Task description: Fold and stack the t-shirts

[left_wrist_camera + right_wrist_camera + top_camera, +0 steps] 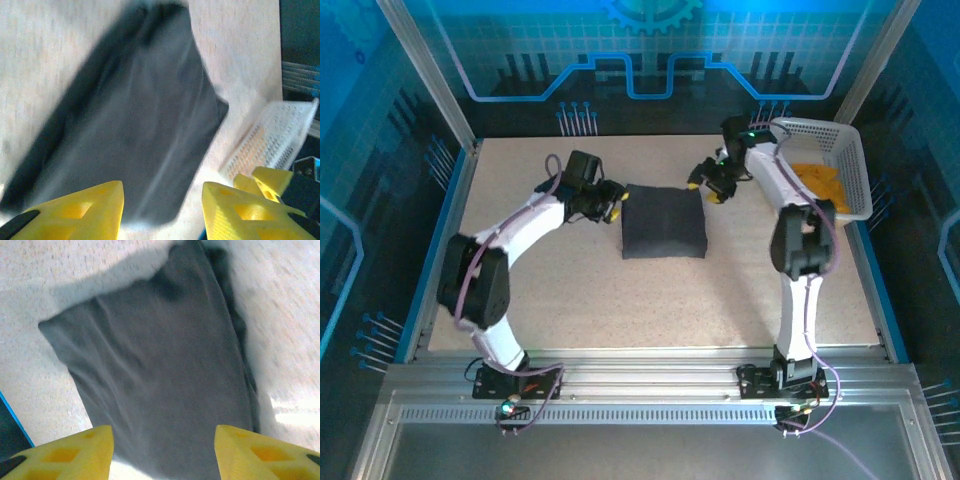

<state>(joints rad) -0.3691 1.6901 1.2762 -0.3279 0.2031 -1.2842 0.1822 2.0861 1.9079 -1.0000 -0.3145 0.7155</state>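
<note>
The charcoal-grey t-shirt (663, 222) lies folded into a flat rectangle in the middle of the table. My left gripper (613, 203) hovers at its upper left corner, open, and holds nothing. In the left wrist view the grey t-shirt (135, 115) spreads beyond the yellow fingers (85, 210), and the left gripper (162, 212) has only cloth and table behind its gap. My right gripper (705, 185) stands open at the shirt's upper right corner. The right wrist view has the grey t-shirt (160, 375) below the open right gripper (165, 455). The orange-yellow t-shirt (820, 182) lies in the basket.
A white lattice basket (850, 160) sits at the table's back right edge, close behind the right arm; the basket (285, 130) is also in the left wrist view. Blue glass walls enclose the table. Bare tabletop stretches in front of the folded shirt.
</note>
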